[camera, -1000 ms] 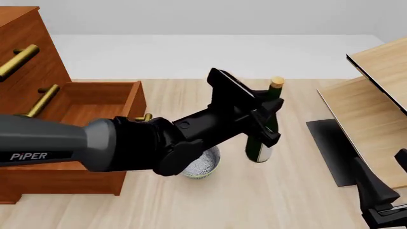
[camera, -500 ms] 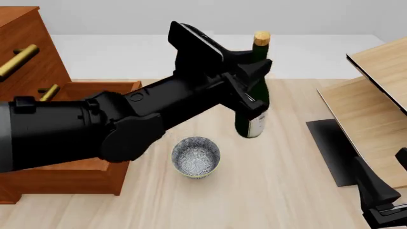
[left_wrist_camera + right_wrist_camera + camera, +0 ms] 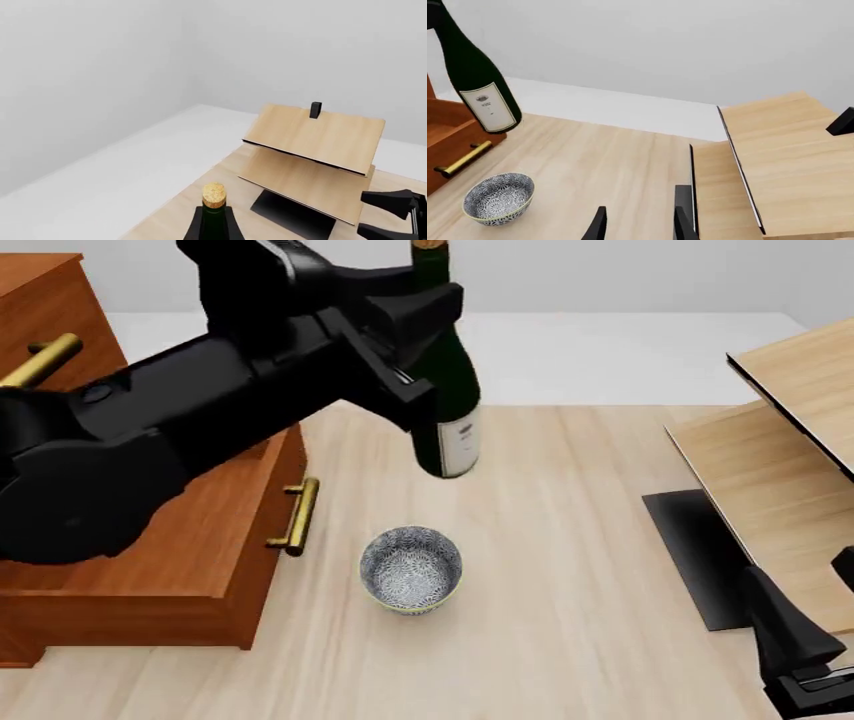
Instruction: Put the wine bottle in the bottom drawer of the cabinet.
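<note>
**One bottle lifted clear of the worktop, beside the open drawer**

One wine bottle (image 3: 445, 390) hung in the air, clenched in the left pincer (image 3: 400, 350) around its upper body. Its base was well above the worktop (image 3: 574, 540) and just beside the front edge of the bottom drawer (image 3: 254, 540), on the side away from the cabinet (image 3: 67, 360). Its long axis stood nearly upright, slightly tilted, with the neck and gold-tan cap (image 3: 214, 195) pointing up and the base down. The glass looked dark green, almost black, with a white paper label (image 3: 488, 107) low on the body.

The drawer stood pulled out from the cabinet, its brass handle (image 3: 296, 517) facing the bottle. A small grey patterned bowl (image 3: 411, 569) sat on the worktop near the drawer's front, below the bottle and apart from it. Beyond the bowl, away from the drawer, bare worktop ran to the pale wood shelf unit (image 3: 787, 490) and its dark base.

The right pincer (image 3: 637, 225) hovered low, well apart from the drawer, its fingers spread and holding nothing.
</note>
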You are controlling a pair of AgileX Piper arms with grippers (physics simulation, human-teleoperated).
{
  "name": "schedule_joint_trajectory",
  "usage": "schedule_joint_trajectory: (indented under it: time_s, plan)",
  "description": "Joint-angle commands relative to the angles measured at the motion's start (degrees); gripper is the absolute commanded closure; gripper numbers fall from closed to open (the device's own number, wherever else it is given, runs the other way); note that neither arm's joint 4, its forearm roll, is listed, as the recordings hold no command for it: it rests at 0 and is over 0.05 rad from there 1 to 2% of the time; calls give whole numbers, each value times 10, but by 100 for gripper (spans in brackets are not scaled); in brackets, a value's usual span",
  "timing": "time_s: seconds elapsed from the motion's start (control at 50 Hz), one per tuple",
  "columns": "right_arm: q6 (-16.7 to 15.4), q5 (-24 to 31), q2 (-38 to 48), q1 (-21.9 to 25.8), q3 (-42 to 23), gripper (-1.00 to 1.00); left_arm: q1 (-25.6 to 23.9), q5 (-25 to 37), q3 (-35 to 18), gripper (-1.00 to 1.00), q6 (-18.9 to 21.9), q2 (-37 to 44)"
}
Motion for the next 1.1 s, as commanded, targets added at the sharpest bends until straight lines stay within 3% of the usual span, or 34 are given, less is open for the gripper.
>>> schedule_joint_trajectory:
  time_s: [0.02, 0.34, 0.4, 0.58, 0.62, 0.76, 0.86, 0.9, 0.94, 1.1]
  plan:
    - [0, 1, 0, 1, -2, -100, 30, 29, 8, 100, 21, -68]
    - [-2, 1, 0, 3, -2, -100, 80, 108, -17, 100, 23, -136]
    - [-2, 1, 0, 3, -3, -100, 72, 133, -24, 100, 48, -146]
    - [-3, 1, 0, 6, -2, -100, 113, 187, -48, 100, 25, -183]
    - [-2, 0, 0, 6, -3, -100, 125, 200, -48, 100, 43, -184]
    - [-4, 1, 0, 7, -4, -100, 146, 227, -53, 100, 44, -201]
    - [-3, 1, 0, 8, -4, -100, 174, 272, -74, 100, 36, -204]
    - [-4, 0, 0, 10, -3, -100, 220, 308, -94, 100, 12, -193]
    - [-3, 1, 0, 11, -4, -100, 202, 314, -95, 100, 30, -202]
    - [-2, 1, 0, 12, -7, -100, 242, 398, -145, 100, -15, -206]
